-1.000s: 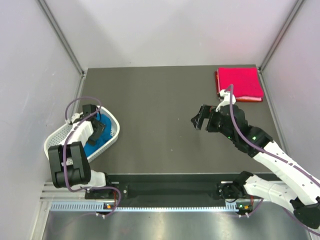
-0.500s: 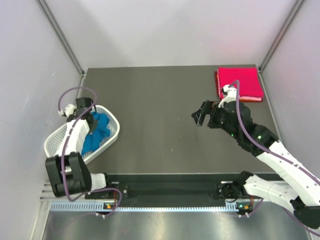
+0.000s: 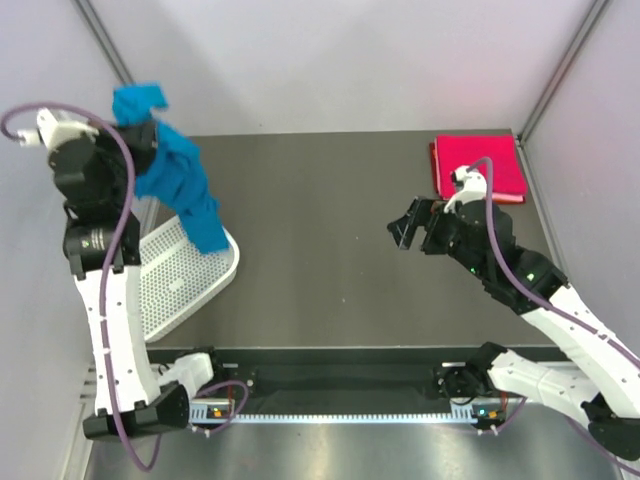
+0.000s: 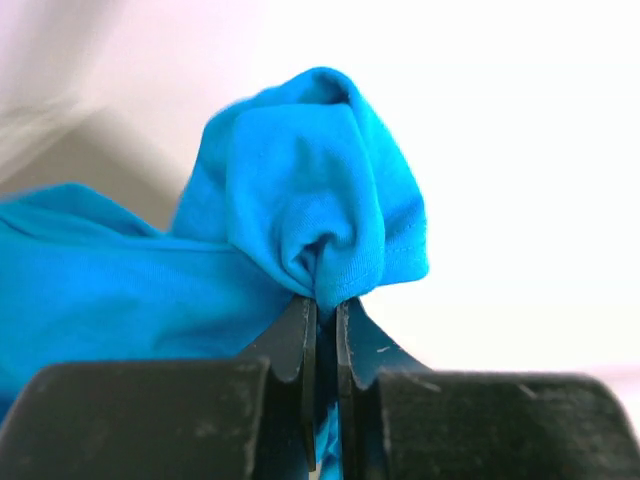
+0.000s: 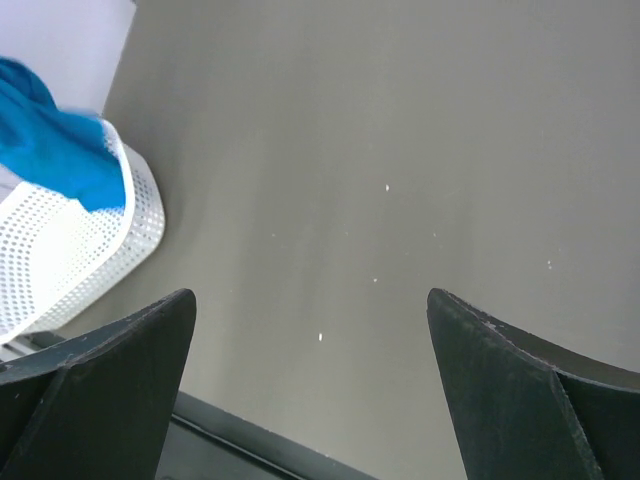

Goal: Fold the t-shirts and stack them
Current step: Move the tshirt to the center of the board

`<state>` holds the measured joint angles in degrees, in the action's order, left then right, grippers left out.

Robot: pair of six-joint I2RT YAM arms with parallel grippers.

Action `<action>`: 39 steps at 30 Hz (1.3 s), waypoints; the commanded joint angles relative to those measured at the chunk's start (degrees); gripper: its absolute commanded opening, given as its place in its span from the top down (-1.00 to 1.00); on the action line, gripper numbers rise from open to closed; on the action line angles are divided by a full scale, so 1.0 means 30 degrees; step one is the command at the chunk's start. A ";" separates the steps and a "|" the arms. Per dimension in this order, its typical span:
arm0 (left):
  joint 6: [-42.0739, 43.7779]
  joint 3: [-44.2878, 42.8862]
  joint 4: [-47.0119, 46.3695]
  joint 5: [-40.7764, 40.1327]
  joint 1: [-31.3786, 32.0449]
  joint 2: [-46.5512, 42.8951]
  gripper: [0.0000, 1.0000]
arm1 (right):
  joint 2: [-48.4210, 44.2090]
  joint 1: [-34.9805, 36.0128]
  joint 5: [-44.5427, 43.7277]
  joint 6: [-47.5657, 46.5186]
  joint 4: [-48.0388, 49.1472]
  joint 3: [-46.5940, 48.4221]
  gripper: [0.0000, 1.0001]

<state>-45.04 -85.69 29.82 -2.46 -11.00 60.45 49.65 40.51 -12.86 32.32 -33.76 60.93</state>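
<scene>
The blue t-shirt (image 3: 180,185) hangs in the air over the table's left edge, its lower end above the basket. My left gripper (image 3: 138,132) is raised high and shut on a bunched fold of that shirt (image 4: 310,200); the cloth sits pinched between the two black fingers (image 4: 290,345). The pink-red t-shirt (image 3: 480,168) lies folded flat at the far right corner of the table. My right gripper (image 3: 408,228) hovers open over the middle right of the table, nothing between its fingers (image 5: 130,350). In the right wrist view the blue t-shirt (image 5: 60,150) shows at the upper left.
A white mesh basket (image 3: 175,285) stands at the table's left edge, nothing visible inside it; it also shows in the right wrist view, basket (image 5: 70,250). The dark table (image 3: 320,230) has grey walls close on three sides.
My left gripper shut on the blue t-shirt inside the basket, then rose high and lifted it out. The right gripper rose slightly and stayed open.
</scene>
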 commanded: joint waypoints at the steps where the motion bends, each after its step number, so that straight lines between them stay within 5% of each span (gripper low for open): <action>1: -0.3844 -0.2776 -0.6386 0.9465 0.0326 0.1993 1.00 | -0.0376 0.0090 -0.0692 -0.0196 -0.0143 0.1370 -0.99; 3: -0.5378 -0.3746 -0.8386 1.0369 0.2720 0.3577 1.00 | -0.0523 0.0090 -0.0926 -0.0108 -0.0202 0.1400 -0.99; 6: -0.2602 -0.6645 -0.8154 0.8529 0.7834 0.5335 1.00 | -0.0787 0.0090 -0.1103 0.0125 -0.0261 0.1430 -0.99; 11: -0.4142 -0.6685 -1.1929 1.0073 1.1075 0.7358 1.00 | -0.0817 0.0090 -0.1132 0.0565 -0.0523 0.1342 -0.99; 16: -0.1843 -0.0846 -0.9340 0.9963 1.1783 0.6371 1.00 | -0.1108 0.0090 -0.1629 0.1093 -0.1489 0.0555 -0.99; 18: -0.1075 0.1772 -0.7373 0.7829 1.1784 0.5666 0.95 | -0.1343 0.0090 -0.2329 0.1530 -0.1899 0.0055 -0.99; 22: 0.1468 0.9102 -0.4616 0.5423 1.1784 0.5045 0.32 | -0.1959 0.0090 -0.3678 0.2848 -0.2809 -0.1932 -0.99; 26: 0.3378 1.0253 0.0067 0.3431 1.1813 0.5604 -0.07 | -0.1814 -0.0027 -0.5144 0.5132 -0.3365 -0.3695 -0.99; 30: 0.4697 1.0253 0.0869 0.1847 1.1842 0.4435 -0.35 | -0.0295 -0.0522 -0.6054 0.7475 -0.4070 -0.4458 -0.97; 39: 0.5637 0.9346 -0.0682 0.5183 1.1813 0.5483 -0.39 | 0.4803 -0.5971 -0.1958 0.6401 -0.1351 -0.3404 -0.86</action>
<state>-30.15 -55.31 30.46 8.75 24.47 74.63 60.18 26.57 -24.21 53.41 -44.38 47.46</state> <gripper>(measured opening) 0.699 0.944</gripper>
